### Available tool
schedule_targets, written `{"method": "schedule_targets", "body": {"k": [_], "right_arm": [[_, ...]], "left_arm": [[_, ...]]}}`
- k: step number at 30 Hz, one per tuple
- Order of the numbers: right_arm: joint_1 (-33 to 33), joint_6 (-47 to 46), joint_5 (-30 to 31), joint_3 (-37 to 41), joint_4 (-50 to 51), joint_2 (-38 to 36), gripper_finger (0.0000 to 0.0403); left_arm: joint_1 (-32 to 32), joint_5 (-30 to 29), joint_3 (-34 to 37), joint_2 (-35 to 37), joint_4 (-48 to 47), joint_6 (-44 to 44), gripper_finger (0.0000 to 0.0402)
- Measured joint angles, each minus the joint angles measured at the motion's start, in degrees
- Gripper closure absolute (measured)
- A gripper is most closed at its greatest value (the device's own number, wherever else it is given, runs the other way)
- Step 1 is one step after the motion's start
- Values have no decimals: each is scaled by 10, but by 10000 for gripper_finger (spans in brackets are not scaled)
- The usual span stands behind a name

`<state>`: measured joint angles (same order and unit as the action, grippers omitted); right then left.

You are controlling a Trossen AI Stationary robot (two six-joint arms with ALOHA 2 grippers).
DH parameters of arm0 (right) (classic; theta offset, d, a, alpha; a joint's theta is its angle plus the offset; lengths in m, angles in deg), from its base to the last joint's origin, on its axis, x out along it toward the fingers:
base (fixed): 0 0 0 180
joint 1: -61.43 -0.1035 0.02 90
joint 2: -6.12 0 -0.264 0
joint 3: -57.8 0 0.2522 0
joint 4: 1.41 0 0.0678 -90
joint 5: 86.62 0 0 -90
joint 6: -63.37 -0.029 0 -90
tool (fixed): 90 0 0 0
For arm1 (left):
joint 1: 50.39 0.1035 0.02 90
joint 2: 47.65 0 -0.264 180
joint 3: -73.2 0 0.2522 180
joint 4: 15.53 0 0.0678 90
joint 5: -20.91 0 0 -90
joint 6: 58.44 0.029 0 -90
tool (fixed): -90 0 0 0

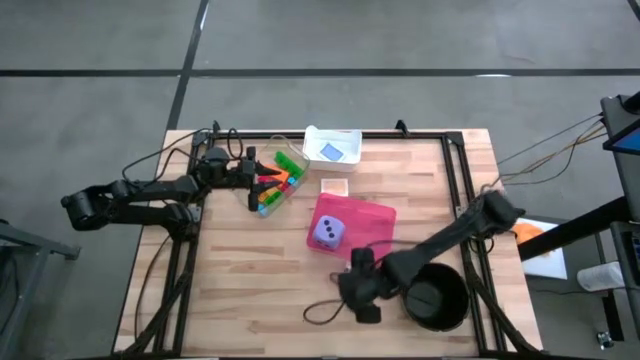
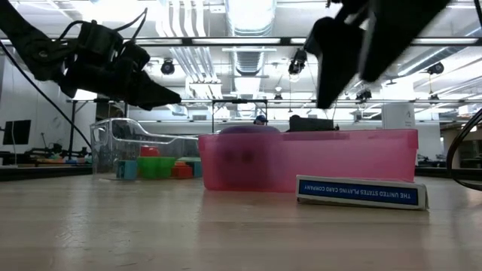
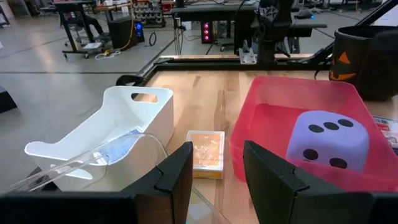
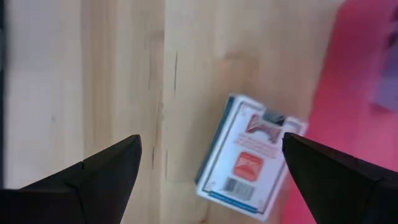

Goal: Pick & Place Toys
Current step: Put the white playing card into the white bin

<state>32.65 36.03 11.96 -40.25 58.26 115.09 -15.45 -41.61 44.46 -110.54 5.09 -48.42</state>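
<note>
Overhead, a pale planked wood tabletop (image 1: 420, 190) with a dark frame. The left gripper (image 1: 252, 180) sits at the open end of a clear plastic bin (image 1: 285, 165) near the far left; small hard bricks (image 1: 276, 183) in green, orange, red, pink and blue are heaped inside it. In its wrist view the two dark fingers (image 3: 177, 177) stand partly apart, with the bin's clear edge and a small card box showing between them; whether they grip anything, I cannot tell.

The die (image 1: 328, 232), lilac, rounded corners, dark dots, lies inside a shallow translucent pink tray (image 1: 375, 218) at mid-table. The low view shows the tray's walls see-through, the die a dim shape behind them. Beyond the tray stands a white scoop-shaped bin (image 1: 330, 146) with a cut handle slot and something bluish inside. Between them lies a small glossy card box (image 1: 335, 186).

The right gripper (image 1: 362, 288) hangs over the near side of the table, fingers spread wide and empty, above a blue-and-white pack of playing cards (image 4: 249, 155) that lies flat just beside the tray's edge. A round black bowl (image 1: 437, 298) sits just to its right, partly under the arm.
</note>
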Motion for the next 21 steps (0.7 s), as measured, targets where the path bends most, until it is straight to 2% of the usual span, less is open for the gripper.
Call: {"method": "schedule_targets", "body": {"k": [4, 8, 21], "right_arm": [[-9, -11, 4, -68, 66, 66, 16], [-6, -25, 9, -101, 95, 102, 16], [23, -79, 12, -79, 123, 108, 16]], "left_arm": [[0, 0, 2, 0, 1, 0, 260], [0, 0, 3, 0, 1, 1, 260], [0, 0, 3, 0, -1, 4, 260]]}}
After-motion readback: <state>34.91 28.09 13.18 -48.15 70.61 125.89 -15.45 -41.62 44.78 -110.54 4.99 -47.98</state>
